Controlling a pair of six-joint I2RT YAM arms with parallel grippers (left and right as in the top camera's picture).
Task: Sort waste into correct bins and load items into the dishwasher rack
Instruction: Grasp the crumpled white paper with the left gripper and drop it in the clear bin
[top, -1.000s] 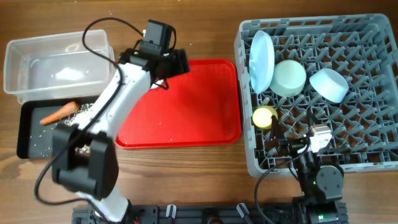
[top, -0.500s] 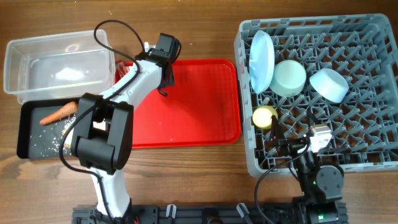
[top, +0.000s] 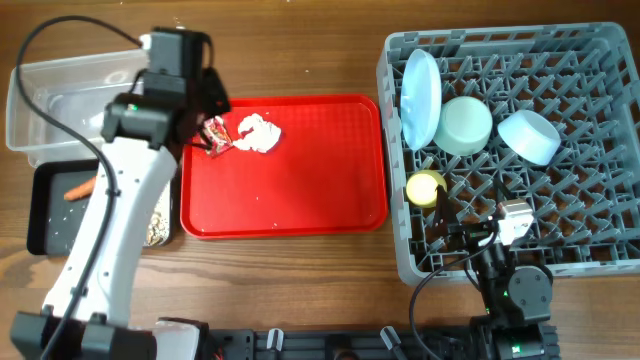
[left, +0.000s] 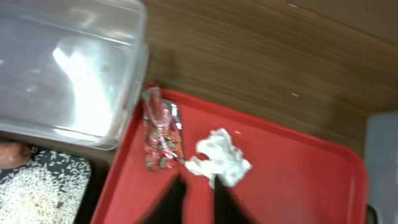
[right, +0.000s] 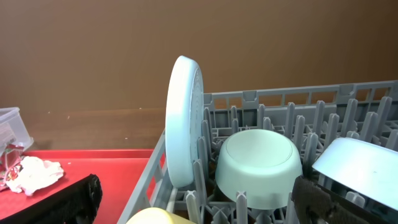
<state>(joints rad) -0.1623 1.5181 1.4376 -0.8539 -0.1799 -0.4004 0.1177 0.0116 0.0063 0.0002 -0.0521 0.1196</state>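
A red shiny wrapper and a crumpled white tissue lie side by side in the top left corner of the flat red tray. My left gripper hovers just short of them. It is open by a narrow gap, with only red tray showing between its fingers. The clear tub stands to the left. Below it, the black tray holds the carrot and rice scraps. My right gripper stands wide open over the grey rack, holding nothing.
The rack carries an upright pale blue plate, an upturned pale green bowl, a light blue bowl and a yellow cup. My left arm stretches over the black tray. Bare wood surrounds the trays.
My left arm has swung left, off the red tray. The tissue and wrapper, hidden under it before, now show beside its fingers. The right arm has not moved.
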